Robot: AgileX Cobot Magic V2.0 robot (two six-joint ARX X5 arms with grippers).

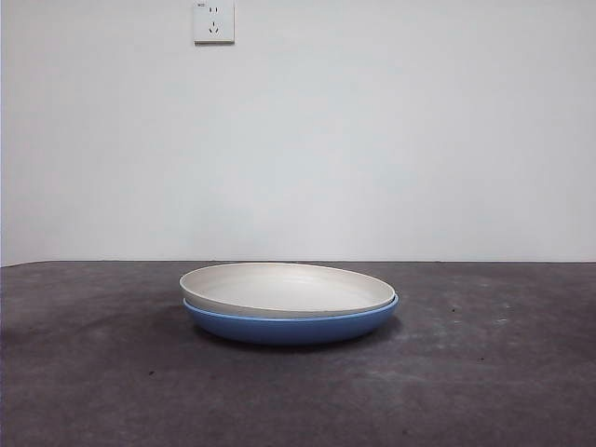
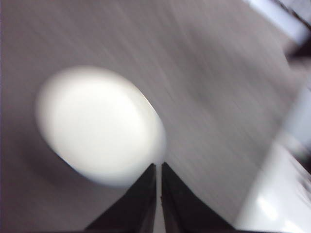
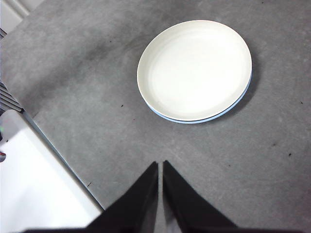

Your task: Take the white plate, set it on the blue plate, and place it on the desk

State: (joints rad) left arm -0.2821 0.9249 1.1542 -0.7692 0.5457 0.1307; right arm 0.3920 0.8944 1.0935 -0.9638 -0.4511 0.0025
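The white plate [image 1: 284,289] rests stacked inside the blue plate [image 1: 293,328] at the middle of the desk [image 1: 93,372]. From the right wrist view the white plate [image 3: 195,69] covers the blue plate [image 3: 228,109], of which only a thin rim shows. My right gripper [image 3: 160,165] hangs high above the desk, shut, well away from the stack. The left wrist view is blurred by motion; the white plate [image 2: 97,124] shows close beyond my left gripper [image 2: 159,166], which is shut and holds nothing. Neither gripper appears in the front view.
A white wall with a socket [image 1: 213,20] stands behind the desk. A white surface [image 3: 34,189] borders the desk's edge in the right wrist view, and a pale surface [image 2: 277,199] likewise in the left wrist view.
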